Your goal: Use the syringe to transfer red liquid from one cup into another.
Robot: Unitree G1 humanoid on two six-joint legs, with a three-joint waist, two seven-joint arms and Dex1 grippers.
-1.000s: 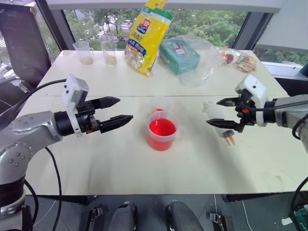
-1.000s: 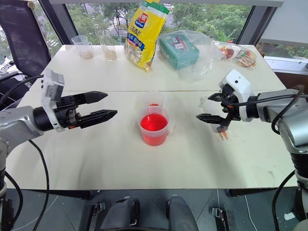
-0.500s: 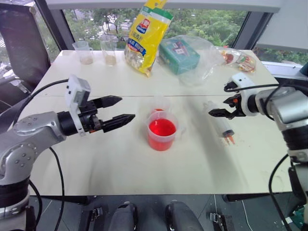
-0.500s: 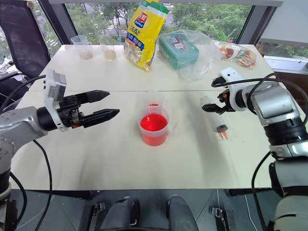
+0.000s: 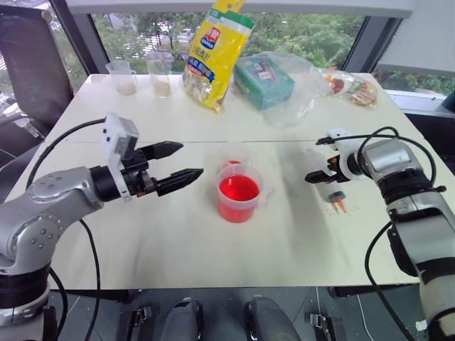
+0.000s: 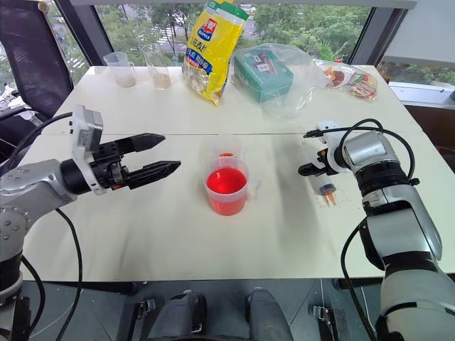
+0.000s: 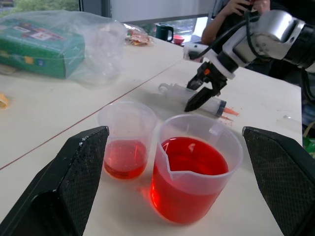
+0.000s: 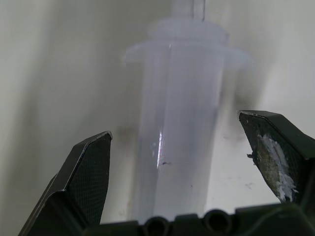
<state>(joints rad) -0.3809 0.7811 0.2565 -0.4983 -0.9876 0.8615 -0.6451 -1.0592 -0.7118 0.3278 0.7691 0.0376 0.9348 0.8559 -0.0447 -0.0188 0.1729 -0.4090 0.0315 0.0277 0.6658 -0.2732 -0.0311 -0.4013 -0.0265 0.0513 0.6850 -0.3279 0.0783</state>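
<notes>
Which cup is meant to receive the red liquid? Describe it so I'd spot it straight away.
Find the wide spouted beaker full of red liquid mid-table, just short of the seam. The small clear cup stands right beside it, toward the seam. It is narrower, spoutless and holds only a shallow layer of red.

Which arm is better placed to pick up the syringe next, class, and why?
The right. Its open end effector already straddles the syringe lying on the table, while the left end effector hovers on the far side of the beaker.

Bright daylight from windows point(image 5: 128, 35) behind table point(image 5: 178, 241), soft shadows; right wrist view close-up w/ blurry syringe point(image 8: 179, 132).
</notes>
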